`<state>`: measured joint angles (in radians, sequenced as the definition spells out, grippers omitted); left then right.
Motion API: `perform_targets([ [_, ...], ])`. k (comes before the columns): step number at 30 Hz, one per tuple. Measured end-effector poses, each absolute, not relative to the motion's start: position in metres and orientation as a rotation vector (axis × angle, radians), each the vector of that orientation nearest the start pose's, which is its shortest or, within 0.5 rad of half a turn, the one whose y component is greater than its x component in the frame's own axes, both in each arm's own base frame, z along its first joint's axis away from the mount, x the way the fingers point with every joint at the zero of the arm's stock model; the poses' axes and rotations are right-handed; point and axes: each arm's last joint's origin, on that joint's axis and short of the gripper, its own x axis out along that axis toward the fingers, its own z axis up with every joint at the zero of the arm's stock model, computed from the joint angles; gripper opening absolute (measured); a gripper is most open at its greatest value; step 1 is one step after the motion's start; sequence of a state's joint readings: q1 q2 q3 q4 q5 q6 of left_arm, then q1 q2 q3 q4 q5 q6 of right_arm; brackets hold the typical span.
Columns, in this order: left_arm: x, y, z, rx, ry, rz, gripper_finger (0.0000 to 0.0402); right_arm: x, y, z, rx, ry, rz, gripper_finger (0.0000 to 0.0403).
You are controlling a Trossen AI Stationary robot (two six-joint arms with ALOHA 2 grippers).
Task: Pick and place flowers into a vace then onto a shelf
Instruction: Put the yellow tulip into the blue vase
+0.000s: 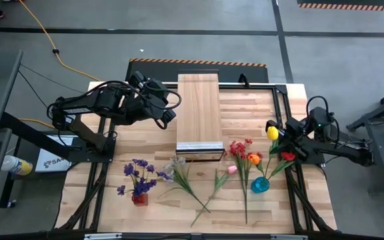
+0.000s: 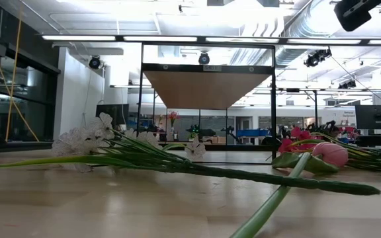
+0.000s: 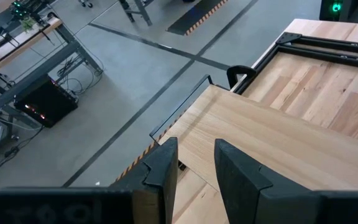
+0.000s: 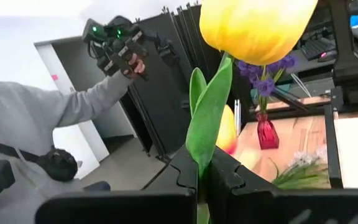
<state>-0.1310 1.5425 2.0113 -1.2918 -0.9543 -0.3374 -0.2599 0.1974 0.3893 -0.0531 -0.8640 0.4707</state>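
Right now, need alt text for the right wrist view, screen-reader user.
The right gripper is shut on the green stem of a yellow tulip that fills the upper middle of the view. Behind it, a red vase of purple flowers stands on the wooden table. A person in a grey hoodie holds up a controller.

We find almost nothing legible; a white box [image 1: 50, 161] beside the table's left edge in the high view carries dark letters that begin "SA", the rest hidden behind the left arm's base; a small pale plate [image 2: 207, 67] on the top bar of the black frame in the low view bears marks too small for us to read; faint raised letters show on the left gripper's dark body in the left wrist view.
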Motion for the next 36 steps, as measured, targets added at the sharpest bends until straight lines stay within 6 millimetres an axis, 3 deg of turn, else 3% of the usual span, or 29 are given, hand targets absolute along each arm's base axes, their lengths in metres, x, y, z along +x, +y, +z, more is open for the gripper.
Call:
perform_targets([
  [36,0.261,-0.011,0.469,0.142,0.596,0.879,0.0138,0.08,0.013,0.268,0.469,0.095,0.66,0.0024],
])
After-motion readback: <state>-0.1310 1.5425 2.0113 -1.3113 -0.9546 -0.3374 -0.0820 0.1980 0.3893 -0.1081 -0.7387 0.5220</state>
